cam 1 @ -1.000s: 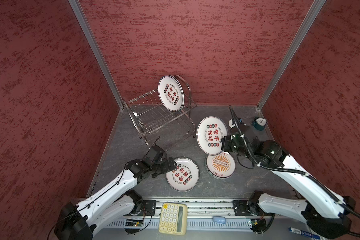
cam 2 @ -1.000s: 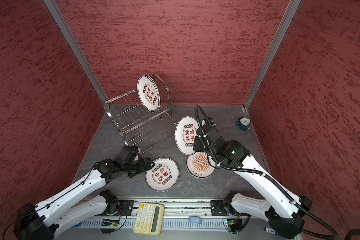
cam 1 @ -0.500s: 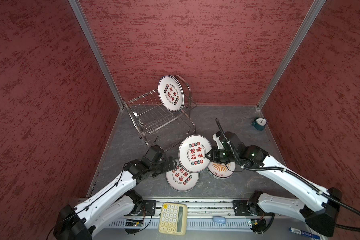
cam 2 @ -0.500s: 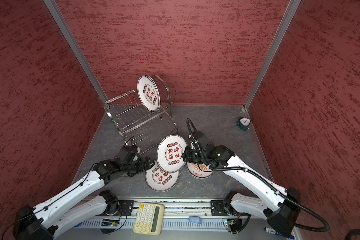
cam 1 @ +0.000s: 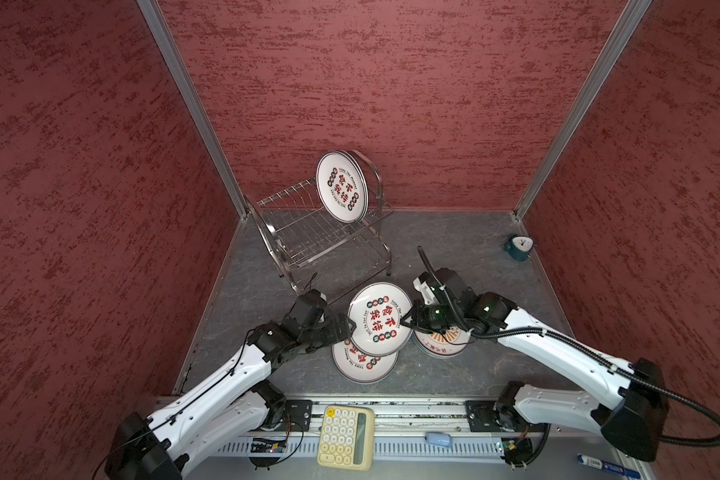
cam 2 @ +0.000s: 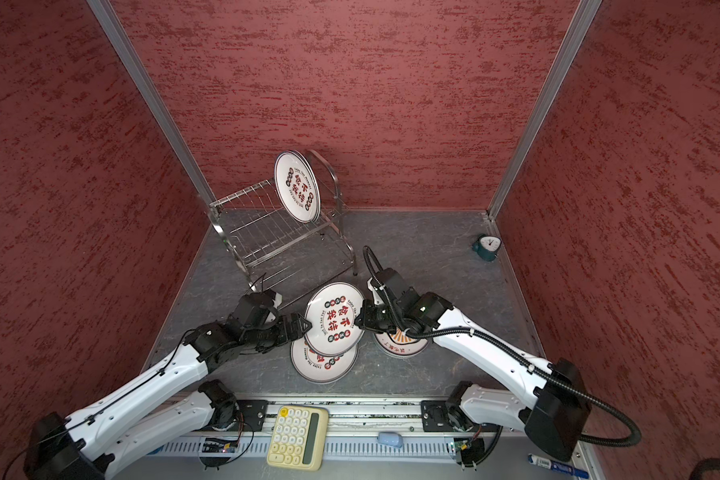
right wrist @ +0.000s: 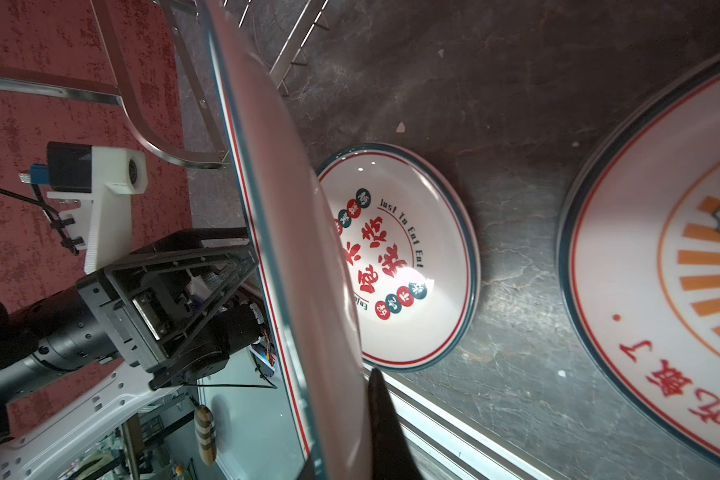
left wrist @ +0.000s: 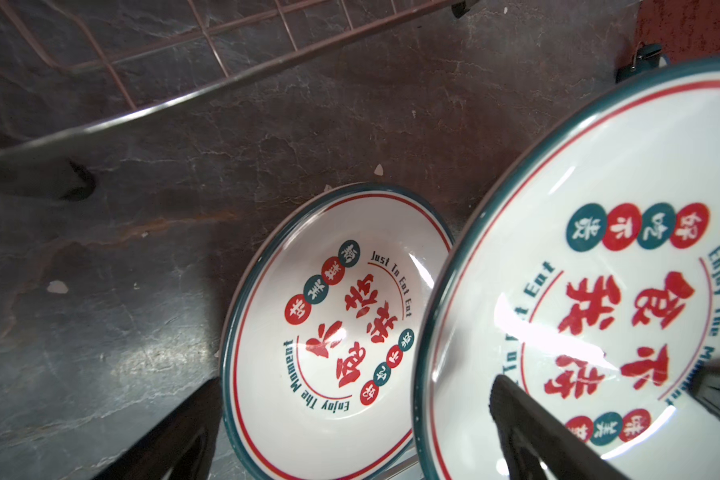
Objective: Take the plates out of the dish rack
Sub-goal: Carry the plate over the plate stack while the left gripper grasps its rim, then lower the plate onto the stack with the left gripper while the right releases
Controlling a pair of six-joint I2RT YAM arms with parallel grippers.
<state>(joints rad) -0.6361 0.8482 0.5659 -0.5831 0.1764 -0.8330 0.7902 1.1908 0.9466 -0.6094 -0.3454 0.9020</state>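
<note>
My right pincer [cam 1: 410,322] pinches the rim of a round white plate with red characters [cam 1: 377,320], face upward above a matching flat plate [cam 1: 364,368] near the desk's front edge. My left pincer [cam 1: 345,328] is spread at its opposite rim. Only the right wrist view shows it edge-on. Only the top views show the upright plates [cam 1: 341,187] in the shiny wire rack [cam 1: 308,237] at the back left corner.

The left arm [cam 1: 225,374] reaches from the near-left base toward the middle, its forearm low and slanting inward. The left gripper [cam 1: 345,328] points right, jaws spread wide on either side of the rim of the plate [cam 1: 378,319]. The right arm [cam 1: 557,345] folds at its elbow near the front right and stretches inward. The right gripper [cam 1: 408,321] points left, jaws clamped on that plate's opposite rim.
</note>
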